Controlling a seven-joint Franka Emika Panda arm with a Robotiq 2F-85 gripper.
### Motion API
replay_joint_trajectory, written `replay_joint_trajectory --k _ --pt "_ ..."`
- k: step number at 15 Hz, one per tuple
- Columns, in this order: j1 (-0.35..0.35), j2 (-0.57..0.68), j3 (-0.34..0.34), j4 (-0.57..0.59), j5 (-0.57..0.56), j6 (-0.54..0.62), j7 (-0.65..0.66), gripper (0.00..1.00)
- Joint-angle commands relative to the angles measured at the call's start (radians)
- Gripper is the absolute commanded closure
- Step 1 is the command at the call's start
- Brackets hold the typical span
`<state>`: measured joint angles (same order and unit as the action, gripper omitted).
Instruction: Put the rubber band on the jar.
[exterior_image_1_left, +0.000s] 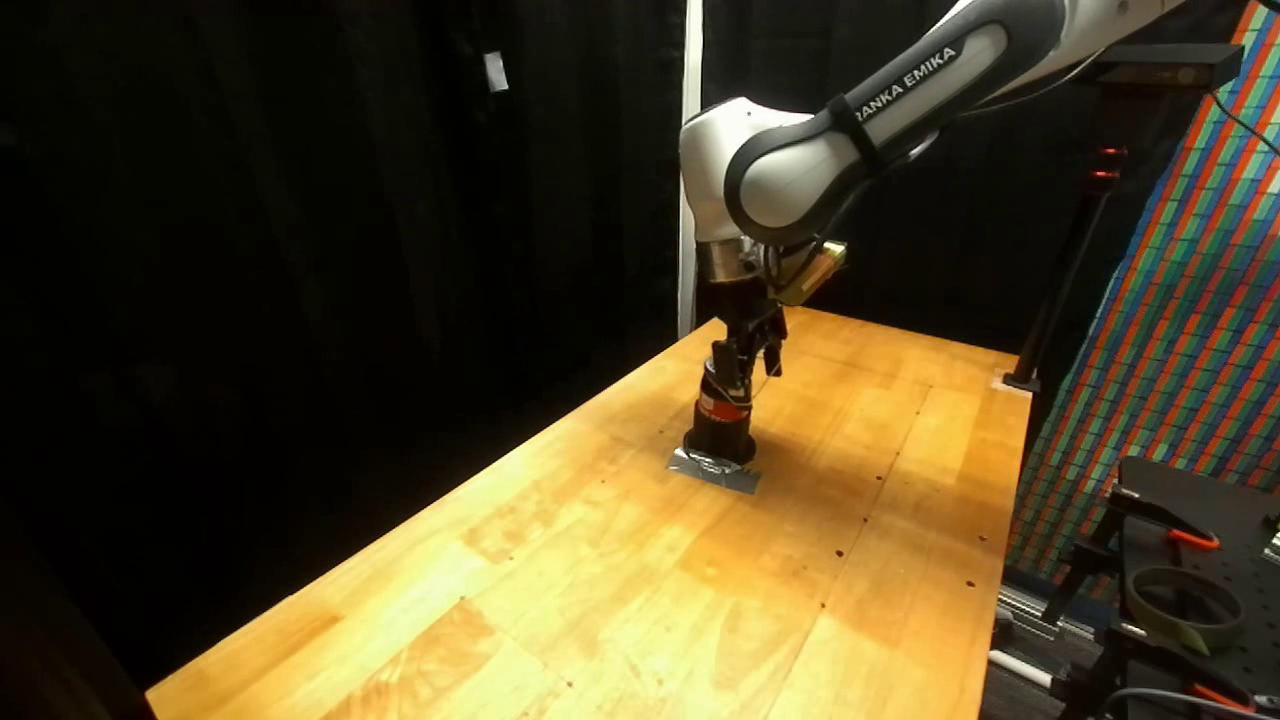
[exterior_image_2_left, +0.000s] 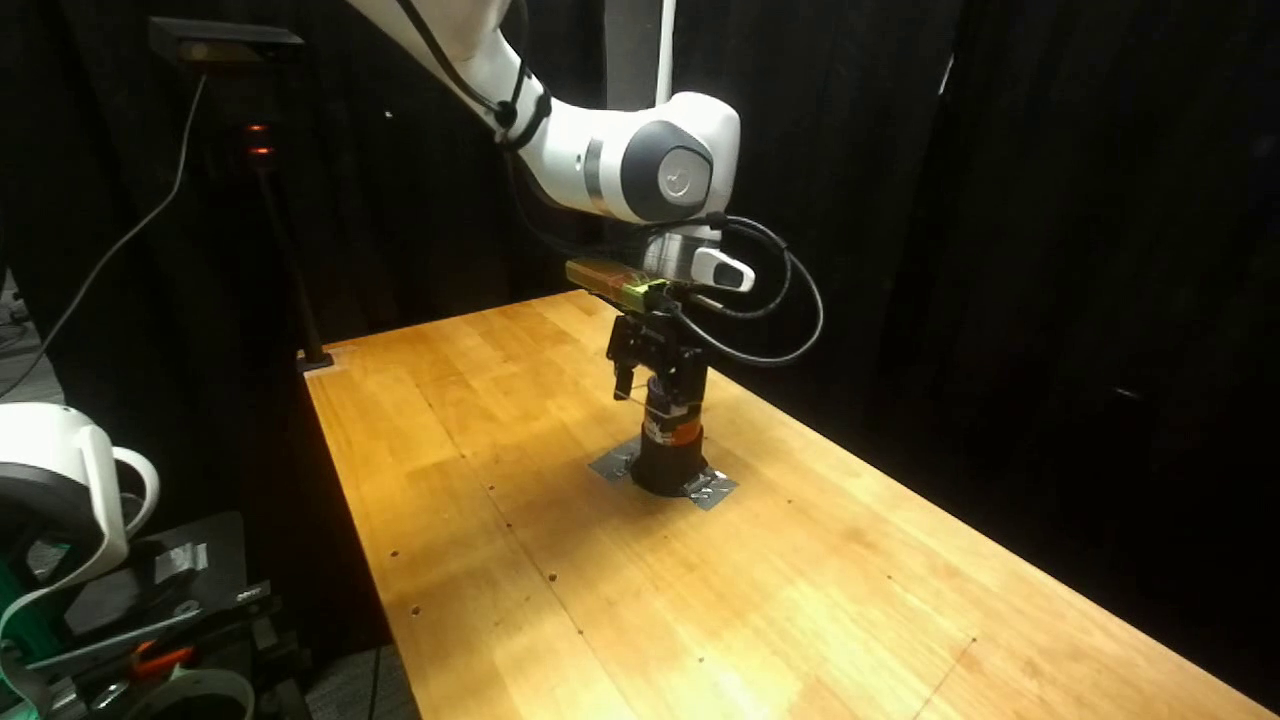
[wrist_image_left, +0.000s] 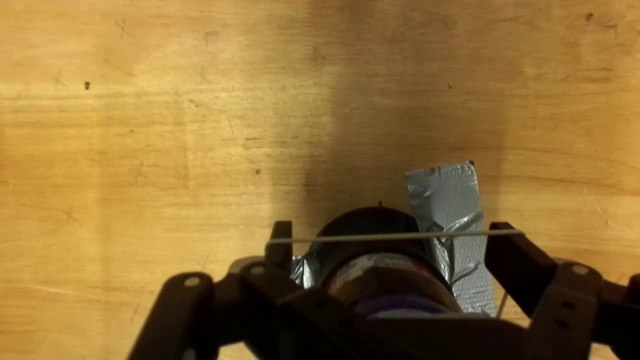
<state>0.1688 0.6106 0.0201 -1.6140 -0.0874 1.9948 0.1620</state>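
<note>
The jar (exterior_image_1_left: 722, 412) stands upright on the wooden table, a dark cylinder with an orange-red label band. It also shows in an exterior view (exterior_image_2_left: 672, 432) and at the bottom of the wrist view (wrist_image_left: 385, 275), partly covered by the gripper. My gripper (wrist_image_left: 389, 237) is open, fingers pointing down at the jar's upper part, one finger to each side of it in the wrist view. The thin pale rubber band (wrist_image_left: 360, 238) is stretched between the fingertips and crosses in front of the jar. A strand also shows by the right finger; the rest is hidden.
Grey tape (wrist_image_left: 450, 200) fixes the jar's wide dark base to the table (exterior_image_1_left: 640, 560). A black stand (exterior_image_2_left: 300, 300) rises at a table corner. A dark side cart (exterior_image_1_left: 1200, 520) with tools and a tape roll (exterior_image_1_left: 1185, 607) is beside the table.
</note>
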Motion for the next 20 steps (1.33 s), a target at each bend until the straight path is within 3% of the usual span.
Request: replay_joint_trajectory --k 1,5,13,16,17,18,20 --pt "-0.005 -0.112 0.0 -0.177 -0.006 0.07 0.022 0.0" --pt "-0.006 -0.184 -0.001 -0.322 -0.002 0.259 0.052 0.0" --pt "0.031 -0.245 -0.057 -0.615 -0.049 0.892 0.119 0.0" --pt "0.15 -0.236 -0.198 -0.699 -0.125 1.131 0.201 0.0" --pt "0.2 -0.228 -0.258 -0.719 -0.162 1.198 0.239 0.25" --pt "0.264 -0.219 -0.33 -0.737 -0.173 1.261 0.258 0.26" --pt "0.386 -0.199 -0.452 -0.771 -0.152 1.365 0.262 0.42"
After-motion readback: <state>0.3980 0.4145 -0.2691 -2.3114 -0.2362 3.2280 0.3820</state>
